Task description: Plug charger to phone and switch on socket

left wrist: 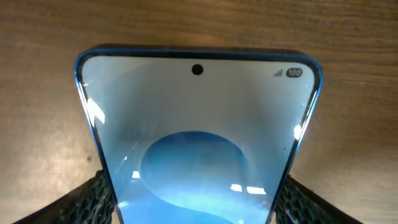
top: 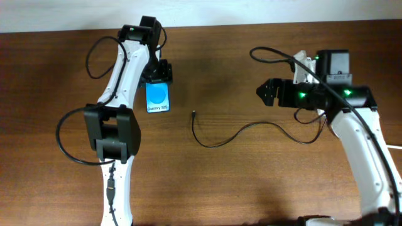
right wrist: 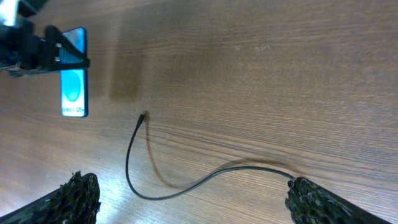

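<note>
Brown wood-grain table (top: 251, 188) fills the view, with a pale wall (top: 251, 12) along its far edge.

The left tool (top: 158, 79) is closed around the phone (top: 157, 97). In the left wrist view its two fingers (left wrist: 93, 200) press against the phone's long sides near one end. The phone's screen faces up, lit blue. The rest of the phone reaches out from this tool toward the middle of the table.

The right tool (top: 265, 93) is spread wide and holds nothing. It hangs above the table, well apart from the phone. Its wrist view shows the black cable on the wood between the two fingers. The cable (right wrist: 127, 168) lies below and ahead of this tool, loose on the table in a long wave. The plug (top: 193, 113) at its free end sits between the two tools. It is nearer the phone's side, but touches neither the phone nor a finger.

By my reading the task is at an early stage. The phone is secured, the plug is not picked up or inserted, and the socket switch is not yet reached. I cannot pick out the socket with confidence. The cable's other end runs under the right arm and is hidden there.

Count: two tools, one phone, one black cable with one plug, and no socket that I can confirm.
</note>
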Robot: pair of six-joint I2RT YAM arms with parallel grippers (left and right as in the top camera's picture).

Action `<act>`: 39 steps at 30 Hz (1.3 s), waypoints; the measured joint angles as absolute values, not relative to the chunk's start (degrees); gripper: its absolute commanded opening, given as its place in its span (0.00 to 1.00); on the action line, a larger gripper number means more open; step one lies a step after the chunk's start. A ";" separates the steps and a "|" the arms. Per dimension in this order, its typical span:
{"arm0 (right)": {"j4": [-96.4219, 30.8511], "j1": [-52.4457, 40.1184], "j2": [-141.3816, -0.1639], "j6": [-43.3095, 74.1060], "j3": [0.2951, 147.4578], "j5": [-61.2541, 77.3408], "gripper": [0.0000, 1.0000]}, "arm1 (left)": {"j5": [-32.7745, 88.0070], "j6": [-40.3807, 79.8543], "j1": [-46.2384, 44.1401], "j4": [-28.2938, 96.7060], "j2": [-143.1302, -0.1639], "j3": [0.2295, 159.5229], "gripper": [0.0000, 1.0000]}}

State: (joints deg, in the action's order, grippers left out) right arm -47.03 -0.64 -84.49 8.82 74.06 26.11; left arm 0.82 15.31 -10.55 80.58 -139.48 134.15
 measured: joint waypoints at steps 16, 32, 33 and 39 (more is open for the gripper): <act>-41.15 -16.14 -102.10 23.75 81.65 26.50 0.79 | 20.36 26.26 -4.69 86.54 -139.52 141.01 0.00; -53.84 -30.44 -112.71 14.87 82.19 18.15 0.65 | 28.75 31.33 0.93 87.68 -139.52 141.01 0.00; -54.08 -30.41 -112.73 11.11 82.19 17.63 0.65 | 28.75 31.33 0.95 87.68 -139.52 141.01 0.00; -54.72 -30.74 -112.75 -7.07 82.19 16.73 0.59 | 30.33 32.82 4.27 86.19 -139.52 141.01 0.00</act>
State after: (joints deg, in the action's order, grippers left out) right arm -54.72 -30.74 -112.75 -7.07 82.19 16.73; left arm 30.33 32.82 4.27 86.19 -139.52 141.01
